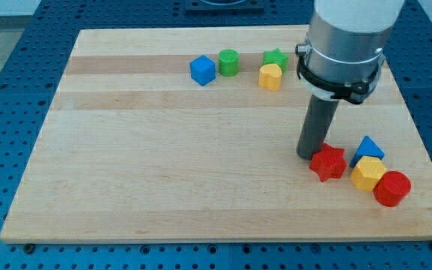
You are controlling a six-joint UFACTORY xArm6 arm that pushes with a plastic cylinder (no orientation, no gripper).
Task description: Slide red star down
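- My tip stands on the wooden surface, at the lower end of a straight dark rod that hangs upright from the grey cylinder of the arm entering at the view's top right.
- The arm ends in this rod and carries no claw, so there is nothing spread or pressed together to report.
- The red star lies just to the view's lower right of my tip, touching it or nearly so.
- Further to the view's right of my tip, a yellow block, apparently hexagonal, lies next to the star, with a blue triangular block just above it.
- A red cylinder sits beyond these, at the view's lower right of the yellow block and touching it.
- Well apart, towards the view's top, lie a rounded yellow block and a green star behind it.
- Farthest, up and to the view's left, are a green cylinder and a blue cube.
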